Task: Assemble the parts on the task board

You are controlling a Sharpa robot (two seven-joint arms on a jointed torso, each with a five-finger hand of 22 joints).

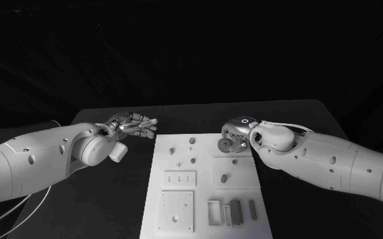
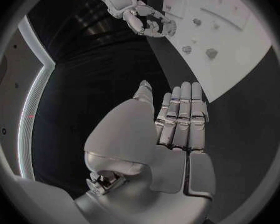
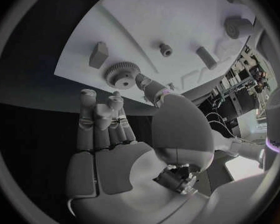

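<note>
The white task board (image 1: 203, 164) lies in the middle of the black table. A grey gear (image 3: 119, 74) sits flat near its far right corner. My right hand (image 1: 234, 139) hovers there; its thumb (image 3: 145, 82) and a fingertip (image 3: 115, 98) are at the gear's rim but do not yet pinch it. The same hand (image 2: 146, 20) appears curled over the board's edge (image 2: 239, 79) in the left wrist view. My left hand (image 1: 132, 125) hangs over the bare table beside the board's far left corner, its flat fingers (image 2: 180, 119) holding nothing.
Small pegs (image 3: 165, 49) and a block (image 3: 97, 54) stand on the board near the gear. Nearer me lie recessed plates (image 1: 177, 210) and several upright bars (image 1: 236, 210). Black table (image 1: 96, 211) flanks the board on both sides.
</note>
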